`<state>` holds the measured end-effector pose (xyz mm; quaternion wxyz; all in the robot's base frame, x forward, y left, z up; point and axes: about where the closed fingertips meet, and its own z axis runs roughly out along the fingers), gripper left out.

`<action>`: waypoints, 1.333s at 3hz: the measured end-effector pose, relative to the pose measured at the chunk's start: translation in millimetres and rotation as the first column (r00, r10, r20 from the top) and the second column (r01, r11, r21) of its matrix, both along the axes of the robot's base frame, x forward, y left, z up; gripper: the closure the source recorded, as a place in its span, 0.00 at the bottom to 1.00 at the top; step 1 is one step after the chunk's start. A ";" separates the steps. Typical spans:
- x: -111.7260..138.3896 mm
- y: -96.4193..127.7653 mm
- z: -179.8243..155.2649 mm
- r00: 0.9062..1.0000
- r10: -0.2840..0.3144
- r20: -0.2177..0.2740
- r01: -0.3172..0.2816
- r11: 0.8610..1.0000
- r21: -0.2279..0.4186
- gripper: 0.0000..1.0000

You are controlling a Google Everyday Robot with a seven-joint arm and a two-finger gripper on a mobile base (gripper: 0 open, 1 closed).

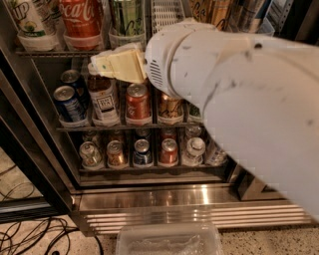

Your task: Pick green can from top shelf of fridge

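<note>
Three wire racks were seen inside the fridge [189, 196], so plenty of drinks were on show. The green can [126, 17] was found on the top shelf [50, 52], stood upright in a clear tray, with its top cut off by the frame edge. A red Coca-Cola can [81, 17] was parked just beside it on the left, and a white container [30, 20] with green print was sat further left again. To the can's right a slot with a wire grid [167, 12] was visible.

The gripper [99, 63] was held at the top shelf's front edge, pointed left, just below and a little left of the green can; contact with the can couldn't be made out. Tbh whether it was open or closed couldn't be told from this angle; only a cream-coloured block was shown. The neck of a brown bottle [103, 97] on the middle rack was covered by it. Most of the right side was taken up by the big white arm [239, 94].

On the middle rack, a blue can [67, 102], a red can [137, 102] and a bronze one [169, 107] were lined up. A row of short cans [142, 152] was kept on the bottom rack. A clear plastic tub [169, 241] was sat on the floor in front, with black cables [30, 234] strewn to the left.
</note>
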<state>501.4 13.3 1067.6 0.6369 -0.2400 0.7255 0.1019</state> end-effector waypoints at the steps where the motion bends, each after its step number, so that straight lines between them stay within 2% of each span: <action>1: 1.4 -14.5 2.3 0.993 -0.064 0.095 0.059 0.997 0.053 0.00; 2: -0.9 -17.6 15.0 0.975 -0.112 0.191 0.095 0.991 0.096 0.00; 3: 1.0 -1.5 21.9 0.959 -0.125 0.253 0.098 0.989 0.114 0.02; 4: 7.4 22.0 16.3 0.958 -0.117 0.262 0.086 0.988 0.126 0.02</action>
